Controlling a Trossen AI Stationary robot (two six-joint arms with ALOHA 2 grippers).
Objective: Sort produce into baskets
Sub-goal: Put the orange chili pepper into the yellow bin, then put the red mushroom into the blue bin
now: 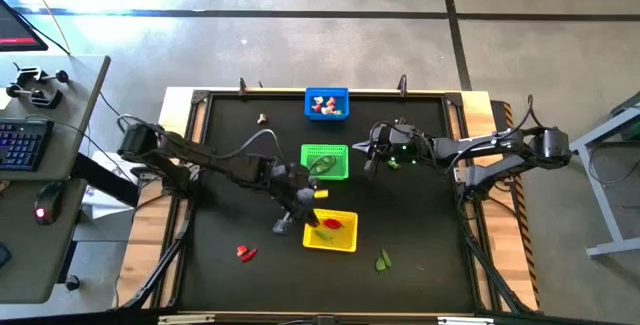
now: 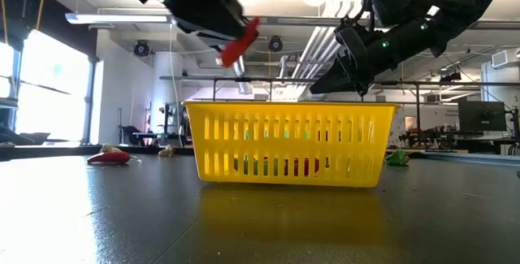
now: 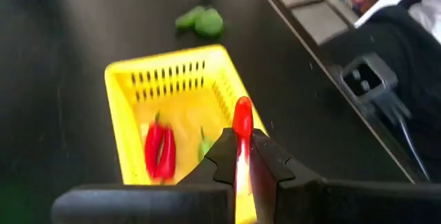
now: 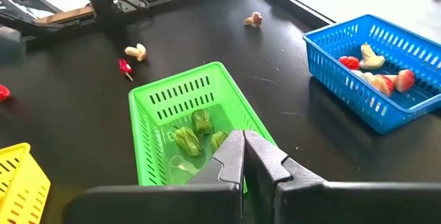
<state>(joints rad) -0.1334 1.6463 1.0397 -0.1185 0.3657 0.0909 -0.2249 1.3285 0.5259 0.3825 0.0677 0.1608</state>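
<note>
Three baskets stand in a row down the table's middle: blue (image 1: 327, 103) at the far side, green (image 1: 325, 160), and yellow (image 1: 330, 230) nearest. My left gripper (image 3: 242, 140) hangs above the yellow basket (image 3: 172, 107), shut on a slim red chilli (image 3: 241, 122). Two red chillies (image 3: 160, 151) and a green bit lie inside that basket. My right gripper (image 4: 243, 138) is shut and holds nothing; it hovers by the right side of the green basket (image 4: 186, 127), which contains green leafy bits (image 4: 194, 133). Mushroom-like pieces lie in the blue basket (image 4: 375, 65). My left gripper pinches the red chilli between its two fingertips, and the chilli's rounded end (image 3: 242, 110) sticks out past them. The chilli lies across the fingers, which slant down from the table's left. In the low view the chilli (image 2: 240, 43) is lifted clear, above the yellow basket's rim.
Loose pieces lie on the black mat: red ones (image 1: 245, 254) near left, a green leafy bit (image 1: 384, 261) near right, a mushroom bit (image 1: 262, 119) at the far left, another (image 4: 136, 52) beside a small chilli (image 4: 125, 67). A raised frame borders the mat.
</note>
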